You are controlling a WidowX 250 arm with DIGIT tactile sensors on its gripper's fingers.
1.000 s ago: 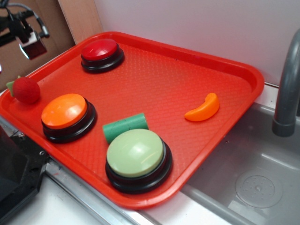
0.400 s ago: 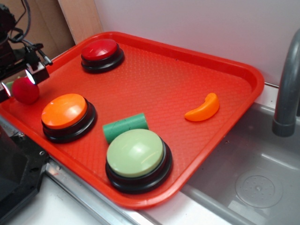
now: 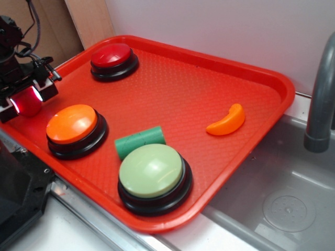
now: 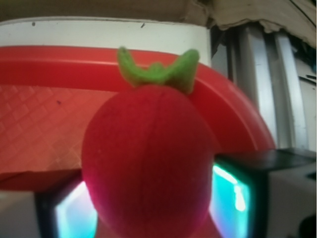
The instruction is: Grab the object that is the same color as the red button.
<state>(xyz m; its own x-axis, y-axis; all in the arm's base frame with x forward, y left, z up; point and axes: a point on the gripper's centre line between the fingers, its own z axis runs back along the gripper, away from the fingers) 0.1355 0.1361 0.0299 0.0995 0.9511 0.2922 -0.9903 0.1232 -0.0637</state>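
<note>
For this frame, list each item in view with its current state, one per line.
claw: down at the tray's left edge, fingers on either side of the red toy fruit; grip not confirmable
red toy fruit: between the claw fingers, leaf tip toward the rim
red button: untouched, far corner
orange button: untouched
green button: untouched
green cylinder: lying on its side
orange crescent: lying flat
tray: beside the sink

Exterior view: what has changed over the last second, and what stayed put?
The end effector came down from the upper left corner onto the red toy fruit at the tray's left edge and now straddles it; in the wrist view the fruit fills the space between the fingers. A firm grip cannot be confirmed. The fruit barely shifted. The red button, orange button, green button, green cylinder and orange crescent stayed put.
</note>
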